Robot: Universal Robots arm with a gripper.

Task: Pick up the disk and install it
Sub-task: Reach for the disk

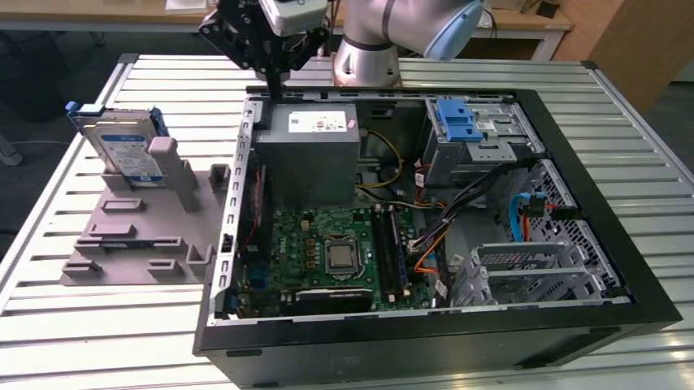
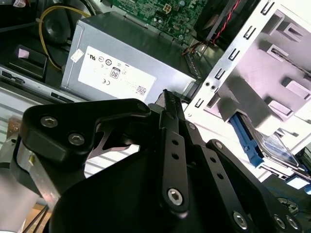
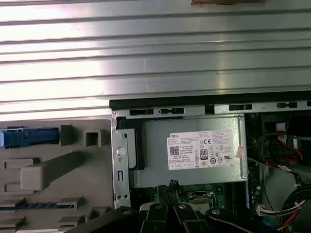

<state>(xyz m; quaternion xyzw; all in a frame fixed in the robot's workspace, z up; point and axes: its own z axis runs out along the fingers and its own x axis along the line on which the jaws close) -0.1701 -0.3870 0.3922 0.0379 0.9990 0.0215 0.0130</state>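
Jaws pressed together and holding nothing, the gripper [image 1: 272, 96] hangs point-down over the far left corner of an open computer case [image 1: 434, 335] lying on a slatted metal table [image 1: 87, 325]. Its black fingers meet in one thin blade, seen in both wrist views [image 2: 166, 93] [image 3: 167, 187], just above the far edge of the grey power supply [image 1: 309, 150].

The disk [image 1: 122, 146] has not been picked up. It stands on edge, well apart from the gripper, at the far end of a grey plastic fixture [image 1: 130, 236] that sits on the table at the exterior view's left, beside the case. Its blue carrier frame wraps the silver body, and a grey post of the fixture rises just in front of it. The first wrist view catches the blue upper edge of the disk [image 3: 29, 137] above the fixture; the second wrist view shows its silver face [image 2: 273, 144] past the fingers.

Inside the case, the motherboard [image 1: 336, 252] lies near the front, and a drive cage [image 1: 477, 150] with a blue latch occupies the far right.
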